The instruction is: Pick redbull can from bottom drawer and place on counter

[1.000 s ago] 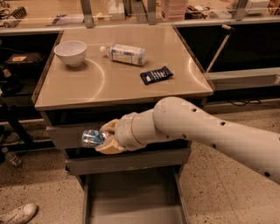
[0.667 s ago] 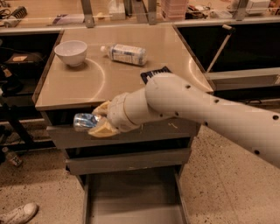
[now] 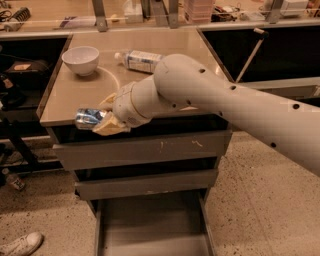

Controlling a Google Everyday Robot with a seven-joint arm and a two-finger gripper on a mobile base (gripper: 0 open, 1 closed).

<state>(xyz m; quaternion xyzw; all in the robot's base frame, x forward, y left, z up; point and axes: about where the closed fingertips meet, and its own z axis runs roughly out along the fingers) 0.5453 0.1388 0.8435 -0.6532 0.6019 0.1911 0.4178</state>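
Note:
The redbull can (image 3: 89,118) is a small shiny blue and silver can, held on its side in my gripper (image 3: 102,116). The gripper's pale fingers (image 3: 108,127) are shut on it at the front left edge of the counter (image 3: 75,95), at about counter height. The bottom drawer (image 3: 150,225) stands pulled open below, its flat grey floor bare. My white arm reaches in from the right and hides the counter's middle right part.
A white bowl (image 3: 80,59) stands at the counter's back left. A clear plastic bottle (image 3: 141,61) lies on its side at the back middle. Two shallower grey drawers (image 3: 145,150) are shut above the bottom one. A cluttered bench (image 3: 150,15) runs behind. A white shoe (image 3: 20,245) lies on the floor at left.
My gripper has lifted the can from in front of the upper drawers up to the counter's front left edge. The arm now hides the dark packet on the counter.

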